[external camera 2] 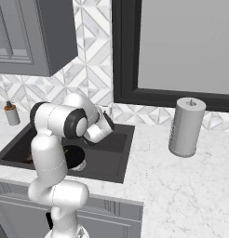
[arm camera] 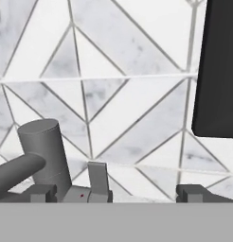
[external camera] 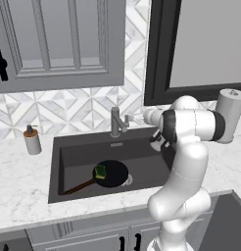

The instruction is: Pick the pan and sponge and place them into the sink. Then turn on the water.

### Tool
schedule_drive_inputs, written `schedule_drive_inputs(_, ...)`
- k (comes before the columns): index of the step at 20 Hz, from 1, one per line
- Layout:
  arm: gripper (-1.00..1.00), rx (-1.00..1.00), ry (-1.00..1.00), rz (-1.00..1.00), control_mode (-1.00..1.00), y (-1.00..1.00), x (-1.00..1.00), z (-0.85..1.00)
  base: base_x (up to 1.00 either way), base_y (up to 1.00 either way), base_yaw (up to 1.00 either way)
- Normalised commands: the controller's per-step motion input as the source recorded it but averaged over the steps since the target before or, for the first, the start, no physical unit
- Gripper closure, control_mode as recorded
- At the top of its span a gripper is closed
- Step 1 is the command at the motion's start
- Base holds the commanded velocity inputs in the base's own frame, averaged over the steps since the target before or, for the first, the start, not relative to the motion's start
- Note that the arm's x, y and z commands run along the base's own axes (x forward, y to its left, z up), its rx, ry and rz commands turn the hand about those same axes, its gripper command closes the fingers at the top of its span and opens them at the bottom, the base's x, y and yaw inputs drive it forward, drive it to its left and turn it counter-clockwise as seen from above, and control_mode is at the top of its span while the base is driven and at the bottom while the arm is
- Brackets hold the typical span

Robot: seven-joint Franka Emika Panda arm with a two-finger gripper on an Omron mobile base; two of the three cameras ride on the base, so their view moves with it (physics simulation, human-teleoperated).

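The pan [external camera: 111, 173] sits in the sink [external camera: 68, 152], centre of the left base frame, with the sponge [external camera: 100, 171] on it. The fingers [arm camera: 189, 193] are spread wide, holding nothing, right by the faucet [external camera: 116, 122] and its lever [arm camera: 97, 176].

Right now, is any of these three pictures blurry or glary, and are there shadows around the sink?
Left base view: soft and low in detail, even light, no glare; the sink basin is uniformly dark around the pan and sponge. Right base view: same flat light, and the paper towel roll shades gently across its side. Hand view: the faucet and tiles are sharp, with no glare.
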Motion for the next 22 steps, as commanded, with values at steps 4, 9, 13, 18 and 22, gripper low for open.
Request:
schedule_drive_inputs(4,-1.00,0.00,-0.06,0.00,-1.00,0.00,0.08,-0.27,0.00,0.00,0.00)
schedule_drive_inputs(9,-1.00,0.00,-0.09,0.00,-1.00,0.00,0.06,-0.38,0.00,0.00,0.00)
schedule_drive_inputs(13,-1.00,0.00,-0.09,0.00,-1.00,0.00,0.02,-0.40,0.00,0.00,0.00)
schedule_drive_inputs(18,-1.00,0.00,-0.06,0.00,-1.00,0.00,0.03,-0.36,0.00,0.00,0.00)
schedule_drive_inputs(22,-1.00,0.00,-0.02,0.00,-1.00,0.00,0.03,-0.22,0.00,0.00,0.00)
